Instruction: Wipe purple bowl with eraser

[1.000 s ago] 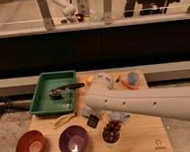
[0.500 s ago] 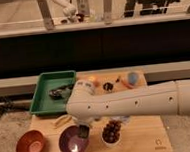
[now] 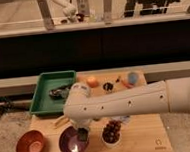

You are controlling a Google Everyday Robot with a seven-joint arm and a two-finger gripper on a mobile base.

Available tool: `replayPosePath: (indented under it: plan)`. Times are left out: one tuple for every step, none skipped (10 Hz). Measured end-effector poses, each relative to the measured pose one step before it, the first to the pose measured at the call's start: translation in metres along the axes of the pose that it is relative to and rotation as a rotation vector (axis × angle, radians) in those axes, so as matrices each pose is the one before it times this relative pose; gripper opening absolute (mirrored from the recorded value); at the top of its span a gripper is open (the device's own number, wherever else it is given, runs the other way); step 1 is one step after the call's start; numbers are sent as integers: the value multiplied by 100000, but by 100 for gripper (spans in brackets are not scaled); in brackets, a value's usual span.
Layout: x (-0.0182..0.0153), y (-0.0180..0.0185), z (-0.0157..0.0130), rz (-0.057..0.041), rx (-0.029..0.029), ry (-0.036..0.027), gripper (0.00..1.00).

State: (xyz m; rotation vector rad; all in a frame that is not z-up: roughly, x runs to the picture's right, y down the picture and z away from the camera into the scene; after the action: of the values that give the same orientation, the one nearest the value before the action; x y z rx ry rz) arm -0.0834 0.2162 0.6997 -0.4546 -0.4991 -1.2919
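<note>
The purple bowl stands at the table's front edge, left of centre, with a paler shiny inside. My white arm reaches in from the right and bends down over it. My gripper is dark and points down above the right side of the purple bowl. I cannot make out the eraser as a separate thing; it may be the dark shape at the gripper's tip.
An orange-red bowl stands left of the purple one. A white bowl of dark grapes stands right of it. A green tray with dark tools is at the back left. An orange and a blue cup are at the back.
My arm has swung left across the table and its end has come down, so the gripper now is above the purple bowl instead of near the table's middle.
</note>
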Motion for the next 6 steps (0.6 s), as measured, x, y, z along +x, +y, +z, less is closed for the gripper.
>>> replayPosePath:
  plan:
    - [-646,-600,186,-148,2409,-569,30]
    - [-333,-314,381,27,2018,-948,22]
    - [-10,-209,343,-632,1685,-1058,12]
    - [-82,-198,273,-676,1092,-874,4]
    - [-98,-322,319,-669,1267,-754,0]
    - [-6,-180,287,-621,44,468,0]
